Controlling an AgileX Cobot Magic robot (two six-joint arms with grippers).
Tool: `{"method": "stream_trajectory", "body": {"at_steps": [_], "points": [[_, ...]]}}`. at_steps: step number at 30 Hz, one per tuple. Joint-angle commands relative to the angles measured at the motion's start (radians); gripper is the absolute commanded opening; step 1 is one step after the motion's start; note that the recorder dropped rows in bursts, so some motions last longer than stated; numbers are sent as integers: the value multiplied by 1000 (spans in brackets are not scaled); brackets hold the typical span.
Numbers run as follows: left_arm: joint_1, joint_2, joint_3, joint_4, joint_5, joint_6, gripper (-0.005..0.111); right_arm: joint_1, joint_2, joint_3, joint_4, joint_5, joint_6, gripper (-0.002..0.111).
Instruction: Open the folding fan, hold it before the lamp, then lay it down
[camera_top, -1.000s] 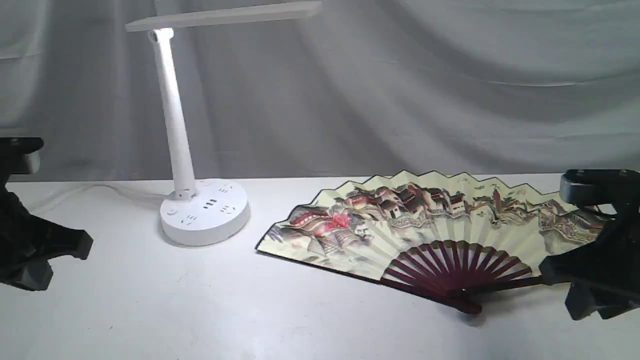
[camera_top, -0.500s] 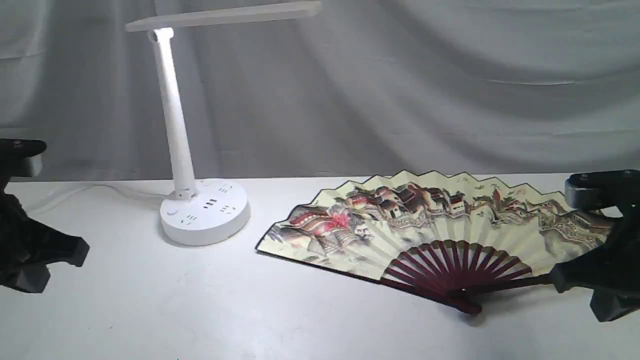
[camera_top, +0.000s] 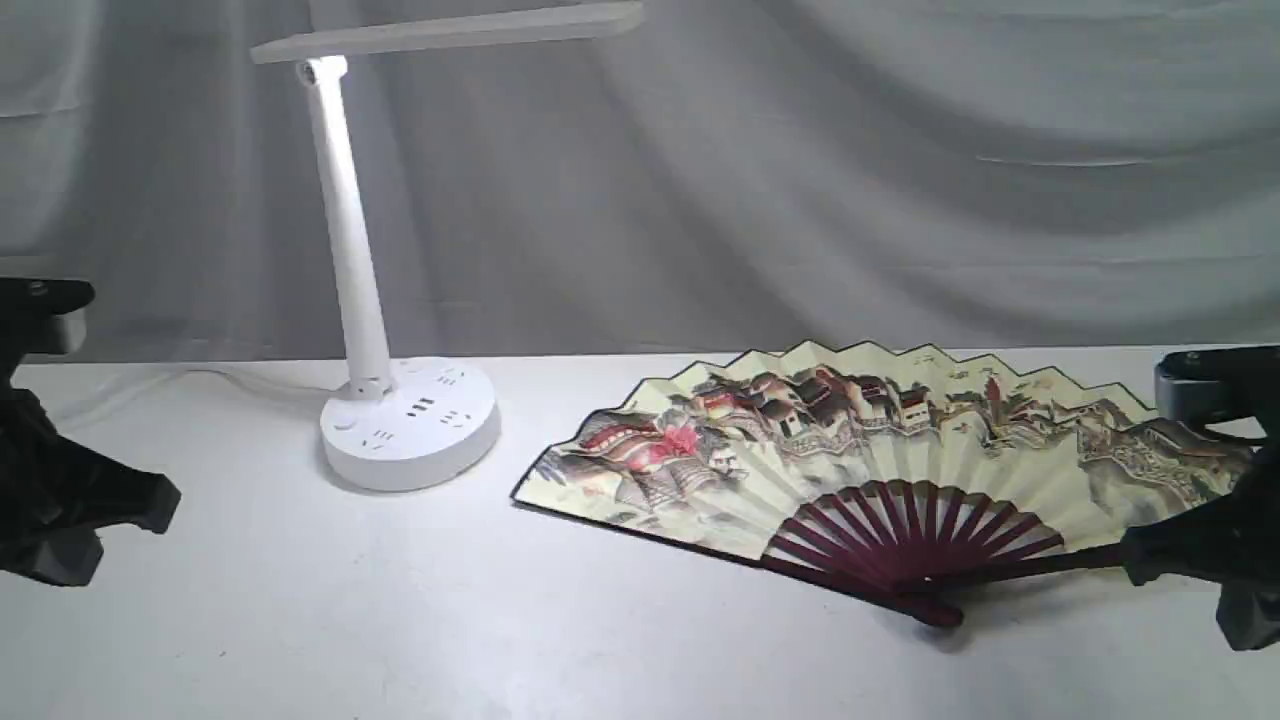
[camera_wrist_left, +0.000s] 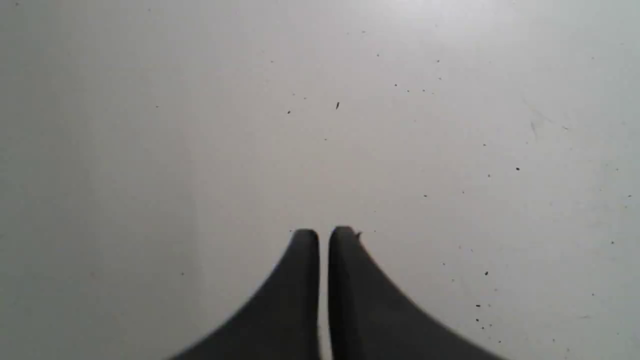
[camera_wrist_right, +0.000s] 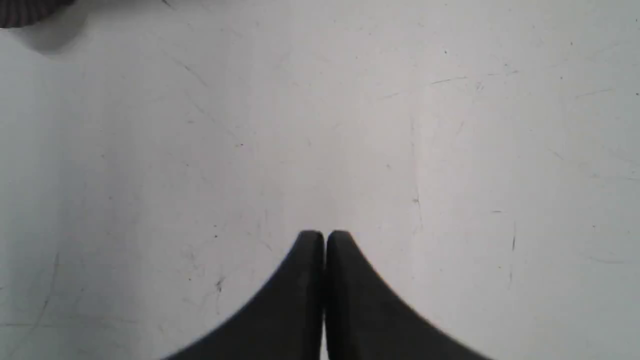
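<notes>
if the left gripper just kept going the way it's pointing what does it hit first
Most likely the bare white table: the left wrist view shows the shut left gripper aimed at nothing else. The lamp does not show in that view, so it seems off that line, though depth is hard to judge.

The table (camera_top: 300, 620) is bare in front, with a passable gap between the lamp (camera_top: 408, 425) and the open fan (camera_top: 860, 460), though the lamp's head juts out high over it
</notes>
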Motion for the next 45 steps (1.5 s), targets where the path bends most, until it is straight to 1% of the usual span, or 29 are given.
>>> {"method": "stream_trajectory", "body": {"at_steps": [1,5,10,16,25,32,45], "points": [[2,-8,2,-18,4,6,0,1,-9,-4,-5,1,0,0],[2,-8,2,-15,9,40,0,1,-9,-4,-5,6,-6,0],[2,-15,2,6,26,40,0,1,-18,-4,-5,16,-6,0],[2,-100,2,11,28,40,0,1,-103,-4,-5,20,-6,0],[2,-322,12,23,17,40,0,1,-328,-4,0,22,6,0],[2,-502,14,31,28,40,0,1,-567,-4,0,38,6,0],[2,-939,14,29,45,40,0,1,-1025,-4,11,63,6,0]]}}
